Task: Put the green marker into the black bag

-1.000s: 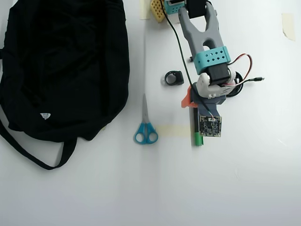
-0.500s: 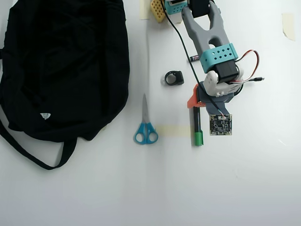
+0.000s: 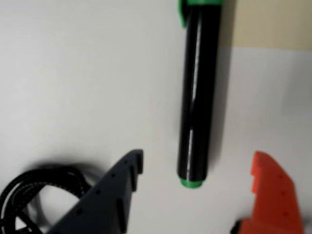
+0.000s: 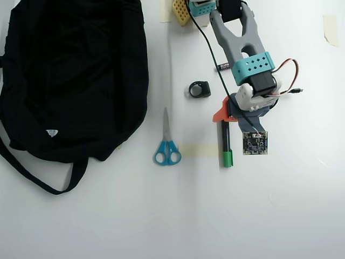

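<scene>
Far to the left of the green marker (image 4: 226, 144) in the overhead view, the black bag (image 4: 75, 75) sprawls over the white table (image 4: 280, 216), its strap trailing below it. Between bag and marker lie the blue-handled scissors (image 4: 166, 141), and up and to the left of the marker sits a small black ring-like object (image 4: 199, 89). The marker itself lies flat on the table, green cap pointing away from the arm, partly across a strip of pale tape (image 4: 200, 150).

Over the marker's near end, the hand (image 3: 197, 165) stands wide apart and empty, dark finger (image 3: 109, 195) to the marker's left and orange finger (image 3: 273, 195) to its right in the wrist view. The barrel's small green end sits between them. Left of the dark finger, a coiled black cable (image 3: 34, 192) shows.

The risk, as I judge it, is a grip too near the barrel's end: the long capped part could droop or swing out on the lift. The round barrel might also roll away if one finger touches first. The carry past the scissors to the bag is long, so a weak hold could drop it short.
</scene>
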